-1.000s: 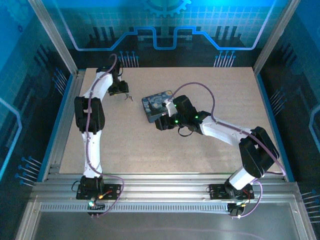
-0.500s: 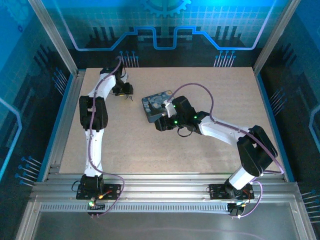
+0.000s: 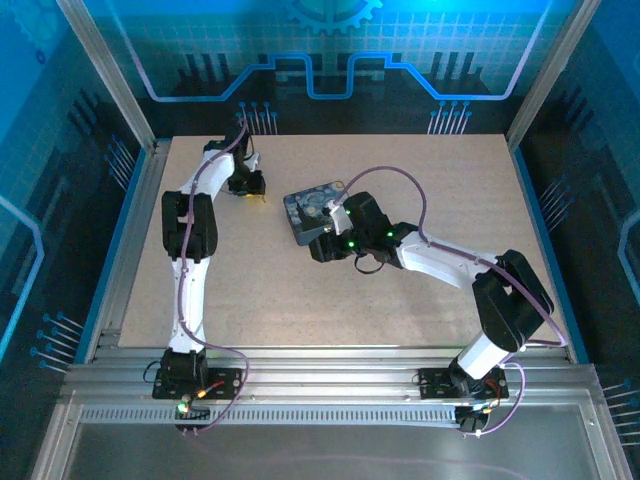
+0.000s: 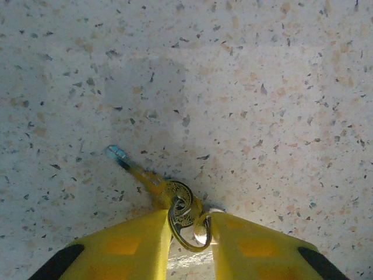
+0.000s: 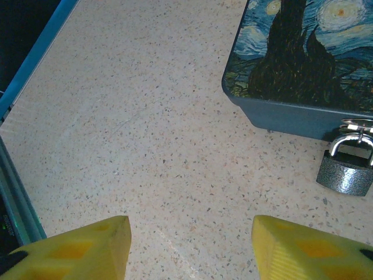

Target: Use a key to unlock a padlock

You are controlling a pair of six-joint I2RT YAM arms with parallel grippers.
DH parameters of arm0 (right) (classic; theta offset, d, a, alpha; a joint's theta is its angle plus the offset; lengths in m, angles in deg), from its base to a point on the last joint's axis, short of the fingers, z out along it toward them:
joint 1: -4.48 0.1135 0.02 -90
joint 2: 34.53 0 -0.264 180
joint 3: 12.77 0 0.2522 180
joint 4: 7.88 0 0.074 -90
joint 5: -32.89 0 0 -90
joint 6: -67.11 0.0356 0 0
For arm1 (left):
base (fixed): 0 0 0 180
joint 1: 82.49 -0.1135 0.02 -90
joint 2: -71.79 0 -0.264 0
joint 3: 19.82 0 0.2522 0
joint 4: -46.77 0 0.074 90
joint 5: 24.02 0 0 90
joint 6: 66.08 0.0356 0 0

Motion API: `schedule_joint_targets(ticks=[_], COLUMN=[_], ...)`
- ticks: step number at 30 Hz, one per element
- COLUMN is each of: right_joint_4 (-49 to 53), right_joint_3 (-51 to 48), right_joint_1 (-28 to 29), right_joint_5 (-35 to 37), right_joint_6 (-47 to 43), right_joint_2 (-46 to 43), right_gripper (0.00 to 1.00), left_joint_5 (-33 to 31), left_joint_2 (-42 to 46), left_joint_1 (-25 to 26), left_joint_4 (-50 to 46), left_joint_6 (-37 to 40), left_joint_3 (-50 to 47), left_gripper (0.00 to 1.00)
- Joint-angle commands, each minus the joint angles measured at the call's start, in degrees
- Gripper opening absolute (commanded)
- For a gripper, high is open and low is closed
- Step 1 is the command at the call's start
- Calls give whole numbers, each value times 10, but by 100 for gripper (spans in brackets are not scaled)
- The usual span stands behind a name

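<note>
Left claw (image 4: 189,219): jaws narrow, closed on the ring end of the key (image 4: 152,182). The blade sticks out ahead and to the left, lying on the table (image 4: 262,87).

Right claw (image 5: 192,233): jaws wide, holding nothing. The padlock (image 5: 345,173) lies ahead and to the right, well apart from the fingers. It rests on the table, its shackle hooked to a fitting on the box (image 5: 291,64).
</note>
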Motion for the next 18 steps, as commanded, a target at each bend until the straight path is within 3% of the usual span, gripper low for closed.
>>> schedule_joint_targets(ticks=[1, 12, 18], right_joint_4=[9, 11, 11], right_joint_3=[14, 7, 5], right_joint_1=[11, 11, 14], right_joint_5=[5, 6, 5], right_joint_6=[-2, -5, -1], right_joint_2=[4, -5, -11], right_gripper=[57, 57, 57], left_joint_5=[2, -17, -30], left_joint_2=[20, 46, 102], left_joint_1=[3, 3, 3], left_joint_4=[-1, 10, 31], left_joint_6=[0, -8, -30], left_joint_3=[-19, -57, -127], left_gripper=[22, 5, 3])
